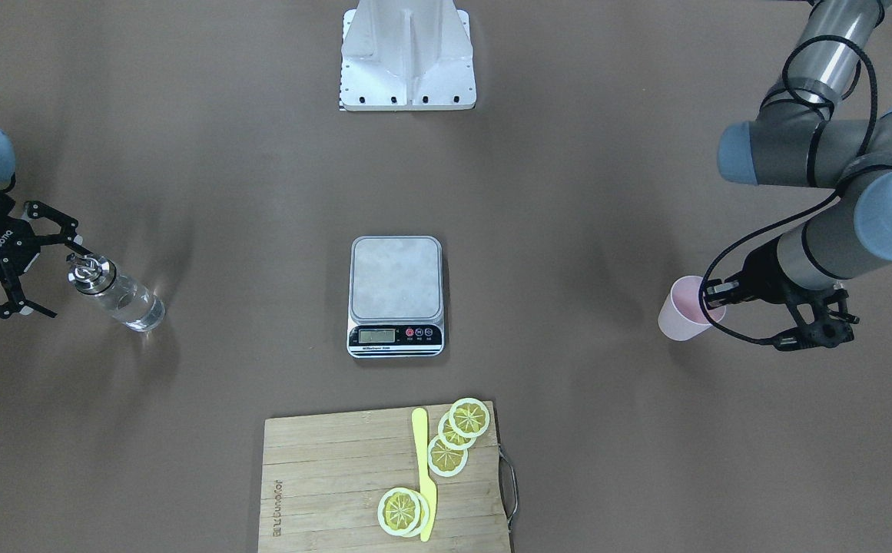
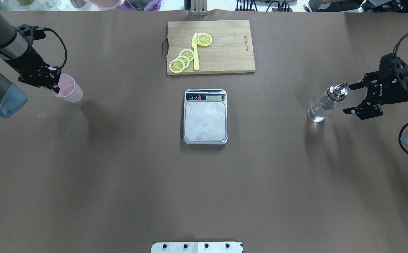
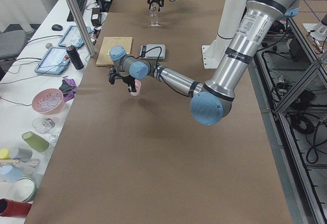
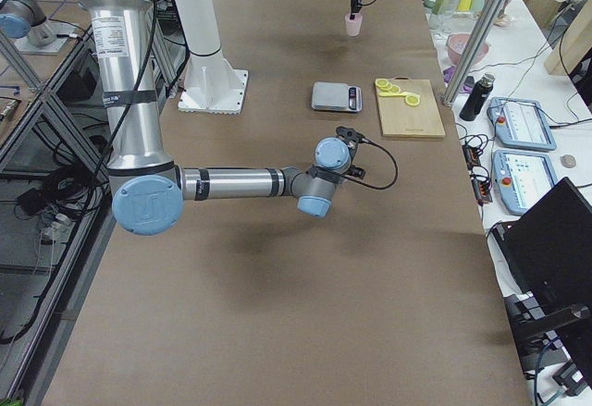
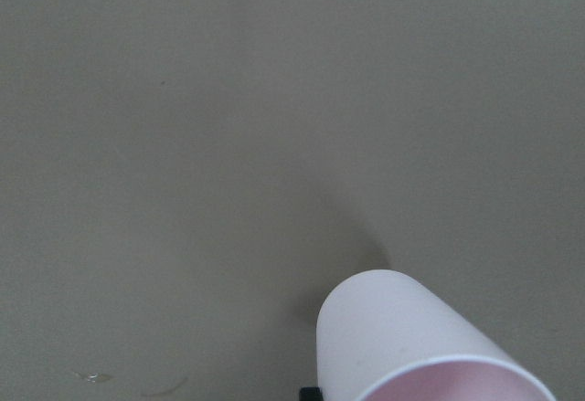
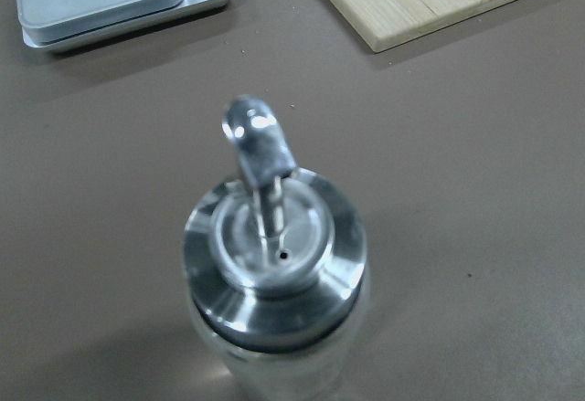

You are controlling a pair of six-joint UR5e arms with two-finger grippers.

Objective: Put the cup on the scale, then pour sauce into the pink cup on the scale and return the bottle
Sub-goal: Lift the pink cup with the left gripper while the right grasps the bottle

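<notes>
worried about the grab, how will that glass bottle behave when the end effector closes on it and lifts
The bottle looks rigid and smooth, so probably slippery. Narrow, with a metal pour-spout cap on top, it may tip if nudged. The clear liquid inside likely adds weight and sloshes.

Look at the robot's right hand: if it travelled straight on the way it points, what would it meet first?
Most likely the bottle: the right hand is open and aimed at its metal cap, just short of touching. Height alignment is hard to judge, so it could meet the cap rather than the glass body.
</notes>
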